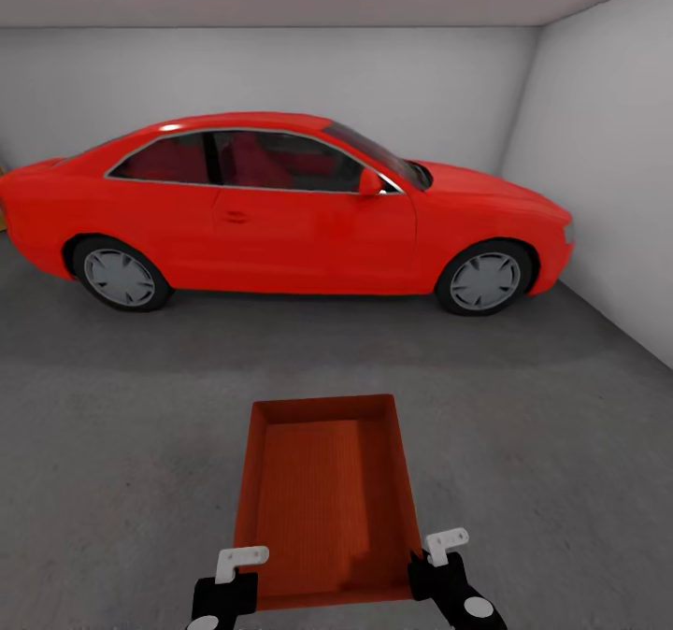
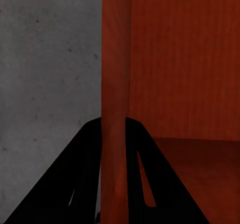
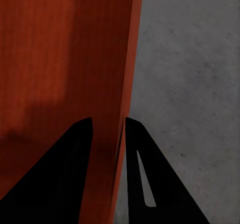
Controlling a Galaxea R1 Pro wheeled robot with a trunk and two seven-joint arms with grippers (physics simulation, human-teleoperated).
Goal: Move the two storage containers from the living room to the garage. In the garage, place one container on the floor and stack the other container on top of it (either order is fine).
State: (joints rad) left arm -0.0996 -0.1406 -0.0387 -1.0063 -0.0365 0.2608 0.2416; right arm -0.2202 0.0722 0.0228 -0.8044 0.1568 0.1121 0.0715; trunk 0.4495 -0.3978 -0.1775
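Between your two grippers hangs one orange-red storage container (image 1: 327,499), open side up, its long axis running away from you toward the red car (image 1: 280,205). Left gripper (image 1: 229,579) is pinched on the near left wall; the left wrist view shows the wall (image 2: 116,109) sandwiched between both fingers (image 2: 75,184). Right gripper (image 1: 447,569) is likewise clamped on the near right wall (image 3: 127,84), one finger inside, one outside. Both grips sit at the near corners only, so the far end is cantilevered.

Judgement: step in hand is setting this bin on the garage floor (image 1: 121,396). Lower both arms together and level; unequal descent would twist the thin walls in the jaws. Let the ribbed base land flat before you release, then part both pincers and draw them up clear of the rim.

Room: bare concrete lies ahead of the grippers and to either side of them. Car stands well beyond the bin's far end; white side wall (image 1: 608,144) lies well off beyond the right gripper. Whether the bin touches the floor yet, cannot tell. Only one container is in sight.
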